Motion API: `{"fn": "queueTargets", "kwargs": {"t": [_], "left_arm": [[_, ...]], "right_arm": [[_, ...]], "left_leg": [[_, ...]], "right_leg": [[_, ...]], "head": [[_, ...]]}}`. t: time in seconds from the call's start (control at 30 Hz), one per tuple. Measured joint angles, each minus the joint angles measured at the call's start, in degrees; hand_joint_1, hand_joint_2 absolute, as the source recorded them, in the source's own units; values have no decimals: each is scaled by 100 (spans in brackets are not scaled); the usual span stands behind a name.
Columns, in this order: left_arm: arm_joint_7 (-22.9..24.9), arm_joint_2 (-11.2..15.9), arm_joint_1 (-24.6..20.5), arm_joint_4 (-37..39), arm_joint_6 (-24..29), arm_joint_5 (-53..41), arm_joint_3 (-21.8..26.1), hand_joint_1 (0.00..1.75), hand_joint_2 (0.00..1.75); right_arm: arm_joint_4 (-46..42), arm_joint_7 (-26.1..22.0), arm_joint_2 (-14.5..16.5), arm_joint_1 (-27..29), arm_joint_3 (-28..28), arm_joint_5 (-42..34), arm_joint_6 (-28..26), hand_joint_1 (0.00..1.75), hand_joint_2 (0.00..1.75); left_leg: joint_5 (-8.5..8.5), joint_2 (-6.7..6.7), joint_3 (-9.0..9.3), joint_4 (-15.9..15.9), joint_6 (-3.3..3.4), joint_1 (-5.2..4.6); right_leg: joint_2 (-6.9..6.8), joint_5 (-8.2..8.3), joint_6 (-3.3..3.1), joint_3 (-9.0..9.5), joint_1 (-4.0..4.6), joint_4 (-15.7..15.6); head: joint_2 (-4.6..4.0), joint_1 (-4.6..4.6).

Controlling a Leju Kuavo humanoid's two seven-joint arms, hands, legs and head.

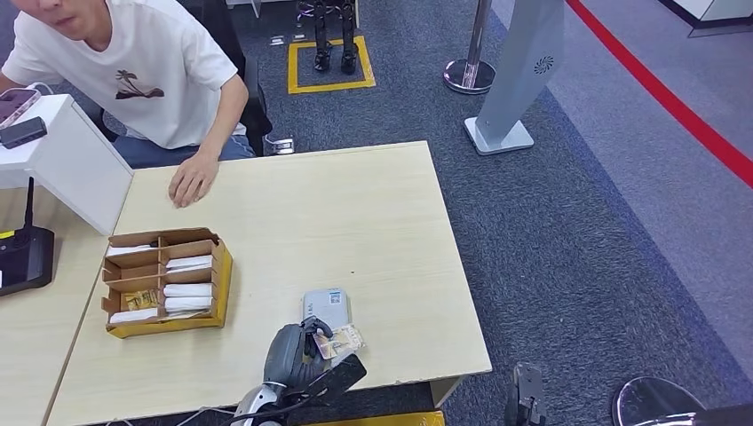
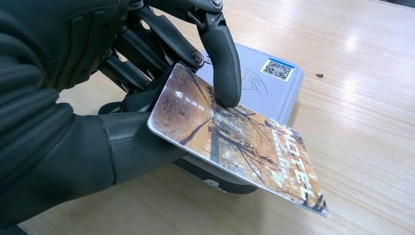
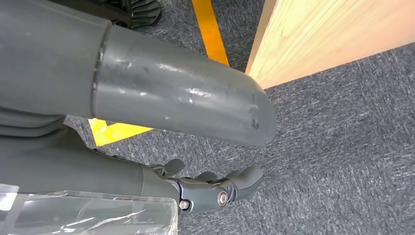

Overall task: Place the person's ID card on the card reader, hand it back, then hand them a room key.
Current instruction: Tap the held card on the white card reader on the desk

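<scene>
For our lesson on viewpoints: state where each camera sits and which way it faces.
Head view: high on the robot, facing forward and down at the table; left hand shows.
Left wrist view: behind the left hand, whose fingers pinch the card over the card reader.
Right wrist view: looks down at carpet; right hand empty.
Head and left wrist views share card and reader.

A pale wood-grain surface (image 1: pixel 293 222) stands on a dark blue-grey carpet floor (image 1: pixel 568 266), with a second pale surface (image 1: pixel 27 355) butted against it on the left and a white cabinet (image 1: pixel 62 160) behind that. Across the carpet runs a red line (image 1: pixel 666 98), beyond it a lighter grey strip (image 1: pixel 710 204), and a yellow square outline (image 1: pixel 330 84) is marked farther back. A chrome stanchion post (image 1: pixel 472 62) and a leaning grey panel on a flat base (image 1: pixel 519 80) stand near the far corner, and glare shines off the wood
</scene>
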Motion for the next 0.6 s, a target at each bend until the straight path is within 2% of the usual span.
{"fn": "queueTargets", "kwargs": {"t": [0.1, 0.37, 0.6], "left_arm": [[5, 70, 18, -175, 154, -5, 68, 175, 175], [192, 538, -51, -1407, 190, -218, 680, 175, 175], [194, 671, -59, -1771, 211, -273, 865, 175, 175]], "right_arm": [[0, -24, 0, 18, 6, -48, -4, 0, 0], [0, -72, 0, 87, 26, -77, 85, 0, 0], [2, -86, 0, 92, 37, -77, 85, 0, 0]], "left_leg": [[1, 1, 1, 0, -1, 2], [9, -1, 1, 0, -2, 7], [8, -1, -1, 0, -1, 2]], "right_leg": [[1, 1, -1, 0, 0, 0], [1, 2, -3, -1, 2, 3], [0, 0, -1, -1, 2, 2]], "head": [[-1, 0], [1, -2], [1, -1]]}}
